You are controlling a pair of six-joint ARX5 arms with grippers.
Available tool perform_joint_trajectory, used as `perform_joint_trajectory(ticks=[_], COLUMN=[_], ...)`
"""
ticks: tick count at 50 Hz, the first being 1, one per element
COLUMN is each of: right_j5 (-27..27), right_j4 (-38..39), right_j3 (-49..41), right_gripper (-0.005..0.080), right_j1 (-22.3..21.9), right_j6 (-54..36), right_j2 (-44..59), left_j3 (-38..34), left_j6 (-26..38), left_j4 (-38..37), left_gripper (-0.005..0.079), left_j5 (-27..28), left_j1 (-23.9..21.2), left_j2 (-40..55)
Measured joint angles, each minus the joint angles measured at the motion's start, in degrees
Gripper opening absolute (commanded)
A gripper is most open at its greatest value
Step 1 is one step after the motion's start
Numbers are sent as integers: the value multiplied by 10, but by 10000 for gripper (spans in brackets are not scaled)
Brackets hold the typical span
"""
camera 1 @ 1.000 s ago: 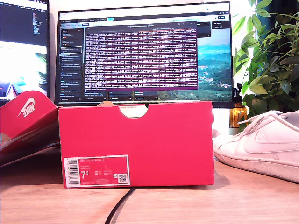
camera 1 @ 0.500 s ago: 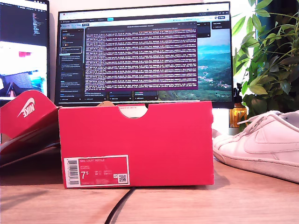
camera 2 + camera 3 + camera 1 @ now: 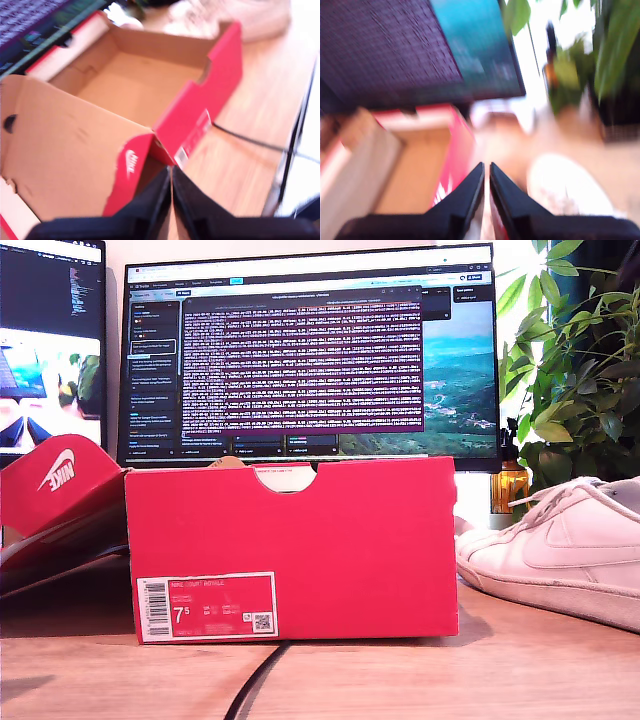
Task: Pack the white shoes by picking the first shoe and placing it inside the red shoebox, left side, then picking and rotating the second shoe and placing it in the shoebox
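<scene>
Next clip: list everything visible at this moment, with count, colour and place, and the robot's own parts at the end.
red shoebox: one, bright red, centre of the exterior view, open and empty inside in the first wrist view
lid: one, red with white logo, flipped open at the exterior view's left
white shoe: one seen clearly, on the table at the exterior view's right
monitors: two, lit, behind the box
plant: one, green, exterior view's right
amber bottle: one, below the plant
cable: one, black, in front of the box
table: one, light wood
my first hand: black, shut, empty
my second hand: black, shut, empty
</scene>
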Motion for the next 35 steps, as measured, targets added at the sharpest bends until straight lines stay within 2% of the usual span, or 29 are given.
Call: perform_joint_trajectory(ticks=[9, 16, 22, 35], right_j5=[7, 63, 116, 137], right_j4=[-46, -84, -115, -181], right_j3=[2, 2, 2, 2], right_gripper=[-12, -12, -12, -10], right_j1=[31, 55, 66, 75], right_j6=[-1, -2, -11, -18], right_j2=[44, 50, 50, 50], left_j3=[0, 1, 1, 1], left_j6=[0, 0, -13, -40], left_j4=[37, 86, 123, 202], left_gripper=[-18, -18, -18, -18], left_j5=[-97, -166, -216, -298], left_j1=[-90, -142, -169, -195], left_j2=[61, 134, 207, 332])
